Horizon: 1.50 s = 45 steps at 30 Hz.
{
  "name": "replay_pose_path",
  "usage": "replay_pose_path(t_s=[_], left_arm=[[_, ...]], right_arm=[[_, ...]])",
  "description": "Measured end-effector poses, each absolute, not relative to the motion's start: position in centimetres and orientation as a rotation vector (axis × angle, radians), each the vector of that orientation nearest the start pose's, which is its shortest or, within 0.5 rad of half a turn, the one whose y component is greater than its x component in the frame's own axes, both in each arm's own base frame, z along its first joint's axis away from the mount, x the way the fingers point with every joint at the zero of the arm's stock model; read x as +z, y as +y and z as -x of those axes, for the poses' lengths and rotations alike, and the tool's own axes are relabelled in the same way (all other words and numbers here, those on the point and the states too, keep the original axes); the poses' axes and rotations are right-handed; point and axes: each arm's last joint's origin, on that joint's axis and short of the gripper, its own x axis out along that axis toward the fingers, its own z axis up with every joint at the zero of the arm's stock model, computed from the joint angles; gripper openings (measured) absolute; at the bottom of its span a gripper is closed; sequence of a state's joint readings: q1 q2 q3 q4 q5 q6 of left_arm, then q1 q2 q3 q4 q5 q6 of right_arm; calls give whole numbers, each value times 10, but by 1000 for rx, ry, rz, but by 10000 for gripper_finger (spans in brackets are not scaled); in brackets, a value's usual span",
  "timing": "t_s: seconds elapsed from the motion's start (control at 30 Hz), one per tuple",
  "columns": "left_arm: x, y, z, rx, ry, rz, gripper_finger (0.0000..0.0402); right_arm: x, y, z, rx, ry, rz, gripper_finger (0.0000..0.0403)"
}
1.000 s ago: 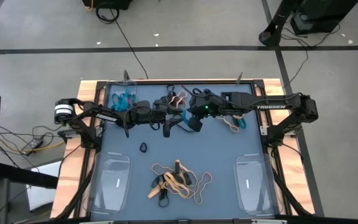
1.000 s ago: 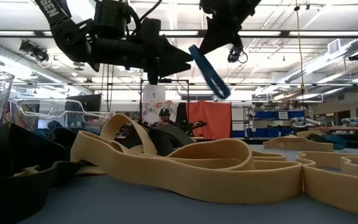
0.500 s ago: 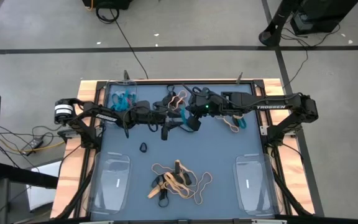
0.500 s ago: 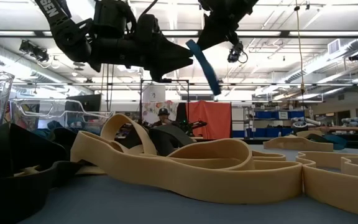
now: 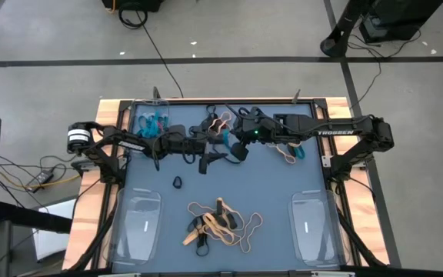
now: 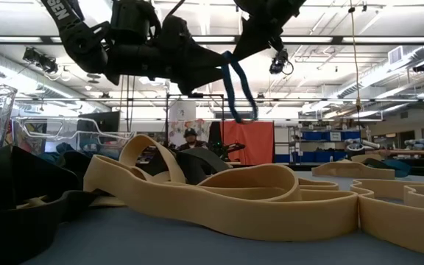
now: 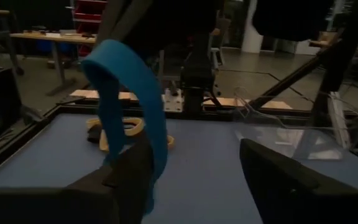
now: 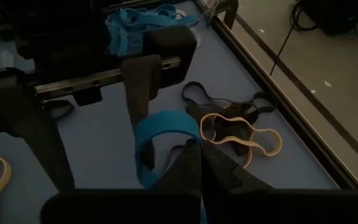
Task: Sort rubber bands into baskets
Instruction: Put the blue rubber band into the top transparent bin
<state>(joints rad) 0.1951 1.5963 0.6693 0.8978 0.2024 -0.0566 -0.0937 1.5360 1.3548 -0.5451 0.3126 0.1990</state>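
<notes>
A teal-blue rubber band (image 6: 238, 87) hangs in the air over the table's far middle, with my right gripper (image 5: 239, 148) (image 8: 194, 149) shut on its top. My left gripper (image 5: 211, 158) (image 7: 194, 149) points level at it from the table's left and is open. The band (image 7: 129, 93) hangs close along the inner side of one left finger (image 7: 126, 180). A pile of tan and black rubber bands (image 5: 221, 223) lies near the front. Clear baskets stand at the far left (image 5: 149, 119), near left (image 5: 138, 223) and near right (image 5: 310, 227). My right gripper pinches the blue band's upper end (image 8: 176, 127) between its two shut fingers, which slant down from the table's right. The band hangs below the fingers as a slack, bowed loop, clear of the table. Whether my left gripper's finger touches the band, I cannot tell.
The far-left basket holds teal bands. More black and tan bands (image 5: 218, 121) lie at the far middle, and tan and teal ones (image 5: 291, 152) lie under the right arm. One small black band (image 5: 177, 182) lies alone left of centre. Bare blue mat lies between the arms and the front pile.
The blue band stood straight and slanted toward the table's right a second ago. Its lower end has swung back toward my left gripper, and the band now hangs more upright and bowed. Both arms have stayed where they were.
</notes>
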Motion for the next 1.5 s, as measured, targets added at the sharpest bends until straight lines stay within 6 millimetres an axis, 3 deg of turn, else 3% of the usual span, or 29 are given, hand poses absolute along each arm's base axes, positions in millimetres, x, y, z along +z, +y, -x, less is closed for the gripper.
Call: replay_pose_path(t_s=[0.2, 0.47, 0.63, 0.87, 1.07, 1.33, 1.5], left_arm=[[205, 57, -313, 18, 29, 64, 224], [205, 57, -313, 17, 29, 62, 89], [204, 55, -313, -35, 36, 70, 9], [211, 62, -301, 54, 131, 109, 4], [230, 63, -275, 246, 249, 112, 2], [268, 55, -217, 448, 302, 210, 3], [283, 54, -176, 685, 288, 233, 4]], right_arm=[[322, -37, -335, -437, 641, -92, 4], [326, -30, -338, -389, 607, -60, 12], [327, -31, -339, -349, 615, 84, 45], [327, -41, -337, -419, 630, 110, 79], [314, -43, -325, -412, 822, 175, 72], [285, -35, -289, -442, 1244, 72, 53], [264, -29, -268, -533, 1434, -3, 60]])
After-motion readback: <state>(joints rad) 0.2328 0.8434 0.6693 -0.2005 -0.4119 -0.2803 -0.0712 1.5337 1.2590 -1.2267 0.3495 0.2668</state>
